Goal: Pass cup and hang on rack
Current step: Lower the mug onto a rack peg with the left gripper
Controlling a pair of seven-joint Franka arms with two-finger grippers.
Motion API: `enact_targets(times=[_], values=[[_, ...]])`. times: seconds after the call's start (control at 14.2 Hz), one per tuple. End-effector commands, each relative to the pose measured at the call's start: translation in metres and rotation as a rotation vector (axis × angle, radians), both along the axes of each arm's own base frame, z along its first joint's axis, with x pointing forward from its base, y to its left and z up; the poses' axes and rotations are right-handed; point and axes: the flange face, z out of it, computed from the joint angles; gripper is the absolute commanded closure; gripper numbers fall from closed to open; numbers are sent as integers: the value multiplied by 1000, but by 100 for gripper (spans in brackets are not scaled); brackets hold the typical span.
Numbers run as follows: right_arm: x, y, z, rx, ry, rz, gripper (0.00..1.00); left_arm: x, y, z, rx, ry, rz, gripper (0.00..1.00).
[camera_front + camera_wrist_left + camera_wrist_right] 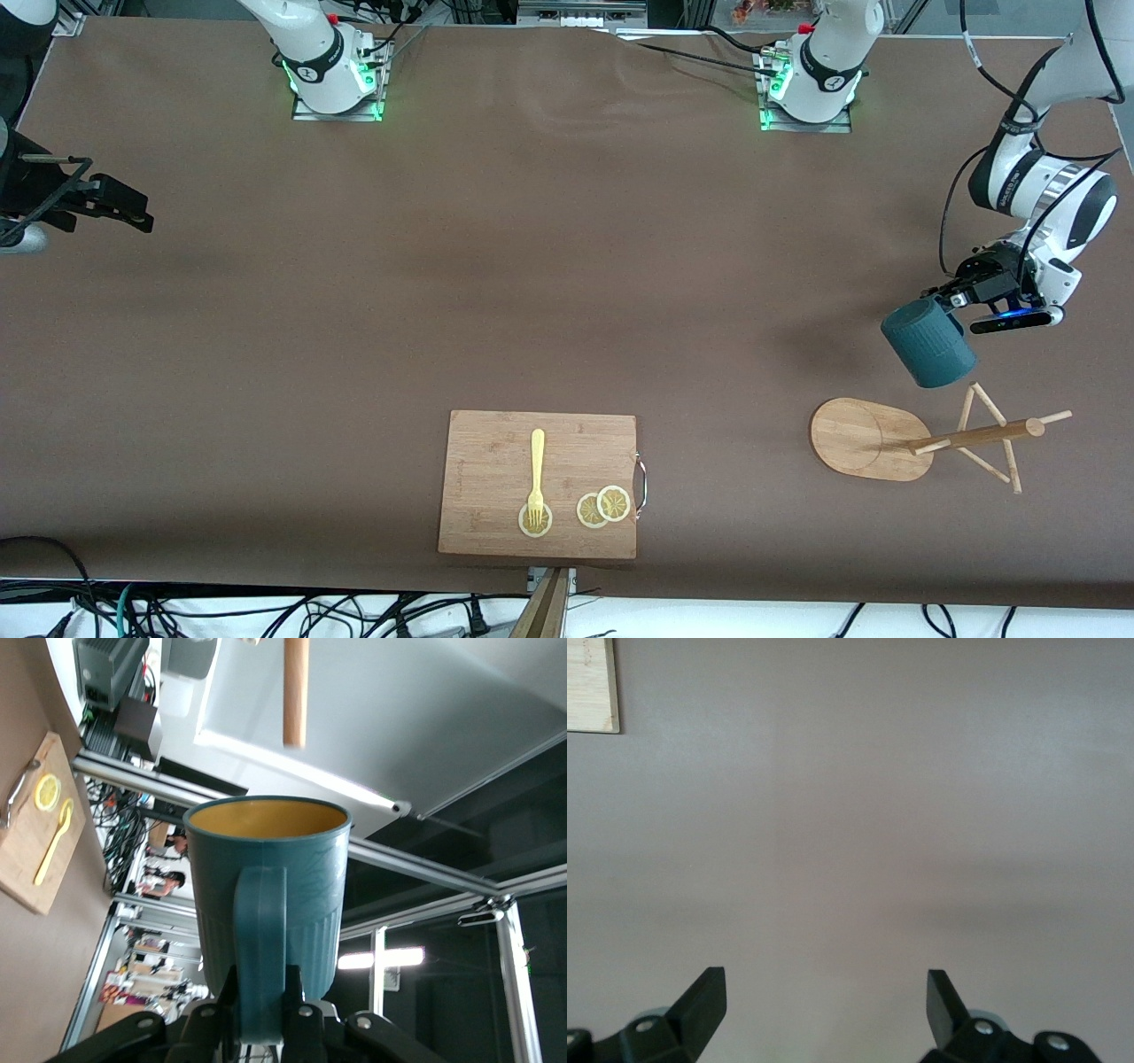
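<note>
Pinching cup [266, 904] handle [261, 948], left gripper [952, 297] fingers [297, 1010] held mug aloft, tilted, over bare tabletop [532, 266] at left arm's end. Cup hung just above rack [939, 436], not touching. Rack stood nearer front camera; pegs [992, 408] closest to mug, none in handle. Cutting board [539, 483] well apart, mid-table near front edge, carrying yellow fork [537, 474] and lemon slices [604, 507]. Right gripper [824, 1001] waited at right arm's end over bare tabletop, fingers [704, 997] spread wide, nothing between them.
</note>
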Motion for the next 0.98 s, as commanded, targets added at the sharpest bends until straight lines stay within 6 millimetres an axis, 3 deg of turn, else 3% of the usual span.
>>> enact_targets(times=[0.0,0.49,0.91], values=[[0,2,6,12,0,10,0,14,18,9,-41,-11,15,100],[-1,3,7,12,4,13,0,24,42,-3,-76,16,62,100],[-6,11,6,19,30,24,0,32,49,-19,-83,21,92,100]])
